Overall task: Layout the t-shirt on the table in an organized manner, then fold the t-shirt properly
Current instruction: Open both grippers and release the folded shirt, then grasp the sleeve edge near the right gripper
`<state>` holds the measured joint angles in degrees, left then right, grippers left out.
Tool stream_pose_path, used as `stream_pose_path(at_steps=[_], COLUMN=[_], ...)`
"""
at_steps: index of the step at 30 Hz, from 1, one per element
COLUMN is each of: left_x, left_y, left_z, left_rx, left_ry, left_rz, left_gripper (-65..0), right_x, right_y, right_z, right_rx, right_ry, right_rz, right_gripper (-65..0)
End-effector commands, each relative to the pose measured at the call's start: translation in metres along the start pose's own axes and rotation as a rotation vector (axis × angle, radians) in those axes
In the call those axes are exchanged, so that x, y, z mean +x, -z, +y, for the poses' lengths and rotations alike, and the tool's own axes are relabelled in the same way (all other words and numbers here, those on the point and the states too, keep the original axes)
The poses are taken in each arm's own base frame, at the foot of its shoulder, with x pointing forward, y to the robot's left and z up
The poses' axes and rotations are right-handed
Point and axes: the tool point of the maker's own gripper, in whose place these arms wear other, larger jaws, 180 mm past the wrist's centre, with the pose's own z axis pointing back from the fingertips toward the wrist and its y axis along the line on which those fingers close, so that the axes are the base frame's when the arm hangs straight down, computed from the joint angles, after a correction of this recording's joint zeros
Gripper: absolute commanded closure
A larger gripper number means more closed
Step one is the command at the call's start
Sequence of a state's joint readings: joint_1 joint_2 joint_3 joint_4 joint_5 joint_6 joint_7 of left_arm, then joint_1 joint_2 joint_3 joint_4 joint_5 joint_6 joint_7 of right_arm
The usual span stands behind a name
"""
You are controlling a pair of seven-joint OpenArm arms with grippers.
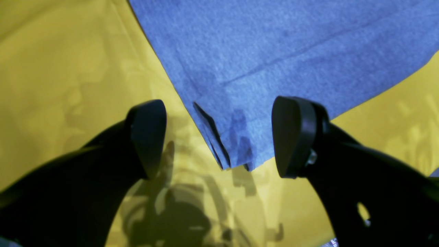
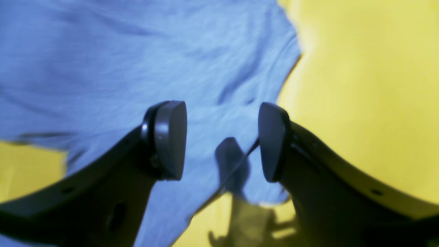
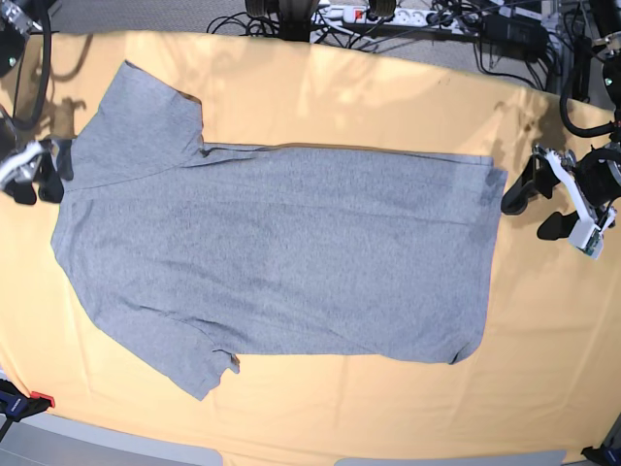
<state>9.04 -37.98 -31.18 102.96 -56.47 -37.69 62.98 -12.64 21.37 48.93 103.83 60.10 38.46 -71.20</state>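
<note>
both grippers, left gripper [image 1: 219,137] at 3 o'clock and right gripper [image 2: 223,142] at 9 o'clock, gape wide and empty beside the t-shirt [image 3: 281,252], its far long side folded over on the table [image 3: 543,388]; more folding remains.

Heather-grey t-shirt [image 3: 281,252] on pale yellow-orange table [image 3: 543,349]

Setting: robotics lab bench. My work surface is the table [image 3: 291,87], draped in yellow-orange cloth. Behind the table's far edge: a power strip [image 3: 374,14], tangled black cables [image 3: 505,34], grey floor.
</note>
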Motion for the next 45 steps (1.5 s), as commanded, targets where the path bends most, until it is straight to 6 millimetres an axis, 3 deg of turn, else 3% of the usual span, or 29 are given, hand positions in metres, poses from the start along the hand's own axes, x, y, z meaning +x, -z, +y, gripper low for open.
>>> stream_pose_path(at_steps=[1, 8, 17, 23, 31, 37, 40, 43, 45], left_x=[0.013, 0.013, 0.014, 0.014, 0.014, 0.014, 0.014, 0.014, 0.014], left_y=[-0.006, -0.006, -0.005, -0.006, -0.006, -0.006, -0.006, -0.006, -0.006], left_z=[0.004, 0.004, 0.003, 0.002, 0.005, 0.005, 0.005, 0.005, 0.005], left_rx=[0.011, 0.01, 0.005, 0.004, 0.018, 0.018, 0.018, 0.018, 0.018], left_ry=[0.021, 0.02, 0.016, 0.016, -0.01, -0.01, -0.01, -0.01, -0.01], left_rz=[-0.034, -0.036, -0.041, -0.042, -0.04, -0.041, -0.041, -0.042, -0.042], left_gripper=[-48.1, -48.1, -48.1, -48.1, -48.1, -48.1, -48.1, -48.1, -48.1], right_x=[0.002, -0.056, -0.104, -0.118, -0.149, -0.144, -0.143, -0.141, -0.136], right_y=[-0.009, -0.027, -0.026, -0.022, 0.001, 0.007, 0.008, 0.007, 0.006], right_z=[-0.004, 0.018, 0.047, 0.056, 0.071, 0.092, 0.102, 0.099, 0.093], right_rx=[-0.015, 0.052, 0.078, 0.079, 0.117, 0.212, 0.261, 0.256, 0.25], right_ry=[-0.021, 0.138, 0.275, 0.3, 0.333, 0.354, 0.364, 0.349, 0.323], right_rz=[-0.016, 0.024, 0.081, 0.114, 0.193, 0.186, 0.192, 0.195, 0.195], right_gripper=[-35.3, -35.3, -35.4, -35.4, -35.4, -35.3, -26.8, -1.1, 0.0])
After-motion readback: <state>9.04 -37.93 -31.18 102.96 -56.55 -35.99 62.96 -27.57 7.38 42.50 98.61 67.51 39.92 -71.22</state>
